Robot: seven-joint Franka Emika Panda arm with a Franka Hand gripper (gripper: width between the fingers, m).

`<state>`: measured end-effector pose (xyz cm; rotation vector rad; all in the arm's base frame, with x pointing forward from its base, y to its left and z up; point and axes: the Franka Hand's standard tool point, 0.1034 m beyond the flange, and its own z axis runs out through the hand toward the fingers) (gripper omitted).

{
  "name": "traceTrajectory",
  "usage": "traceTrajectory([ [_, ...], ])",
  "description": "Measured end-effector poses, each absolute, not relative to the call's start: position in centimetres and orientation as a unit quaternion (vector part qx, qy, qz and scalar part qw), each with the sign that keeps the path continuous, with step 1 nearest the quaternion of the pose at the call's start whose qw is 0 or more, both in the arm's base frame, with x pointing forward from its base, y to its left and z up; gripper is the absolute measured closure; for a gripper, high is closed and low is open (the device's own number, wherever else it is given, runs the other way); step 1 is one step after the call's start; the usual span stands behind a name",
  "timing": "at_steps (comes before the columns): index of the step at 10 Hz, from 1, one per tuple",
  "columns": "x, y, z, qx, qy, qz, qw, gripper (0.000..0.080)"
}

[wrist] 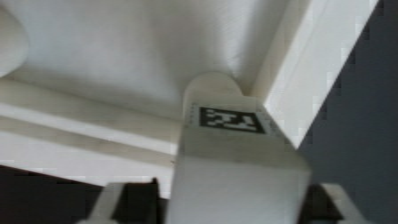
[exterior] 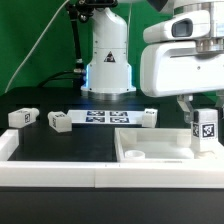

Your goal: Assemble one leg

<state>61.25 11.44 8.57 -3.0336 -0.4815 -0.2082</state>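
My gripper (exterior: 202,112) is closing on one leg (exterior: 205,130), a short white post with a black-and-white tag, which stands upright at the corner of the large white panel (exterior: 150,146) on the exterior view's right. In the wrist view the leg (wrist: 231,150) runs out from between my fingers (wrist: 127,199), and its far end sits in the corner of the panel's raised rim (wrist: 285,60). I cannot tell whether the leg touches the panel. Three more legs lie on the black table: two at the exterior view's left (exterior: 22,117) (exterior: 60,121) and one near the middle (exterior: 148,117).
The marker board (exterior: 105,117) lies flat in front of the robot's base (exterior: 108,70). A white wall (exterior: 60,172) runs along the table's front edge and up the left side.
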Motion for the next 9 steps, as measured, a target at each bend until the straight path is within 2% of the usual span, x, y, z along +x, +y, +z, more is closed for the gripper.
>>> traceTrajectory([
  [4,61.23,11.56,8.54,-0.987,-0.143,-0.067,0.033,0.0508],
  [9,61.48,11.75,8.42,-0.993,0.091,-0.056,0.042,0.0508],
])
